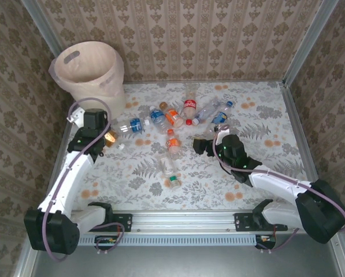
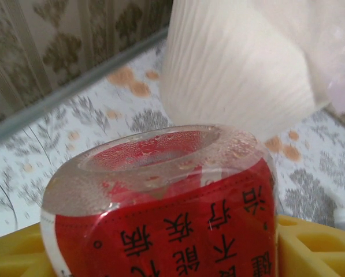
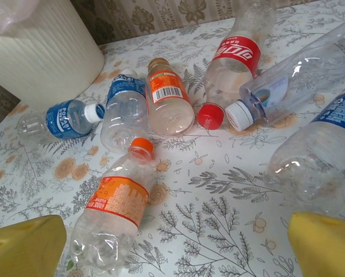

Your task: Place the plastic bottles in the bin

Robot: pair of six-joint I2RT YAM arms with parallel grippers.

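Squarely between left jaws: red-labelled bottle (image 2: pixel 172 213)

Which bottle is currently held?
The red-labelled bottle between the left fingers, near the bin; the other bottles lie loose on the table.

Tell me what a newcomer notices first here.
First, the loose heap of plastic bottles lying on their sides across the middle of the table. Next, the big cream bin in the far-left corner, with the left tool just in front of it, clamped on a red-labelled bottle. The right tool hangs open at the heap's near edge.
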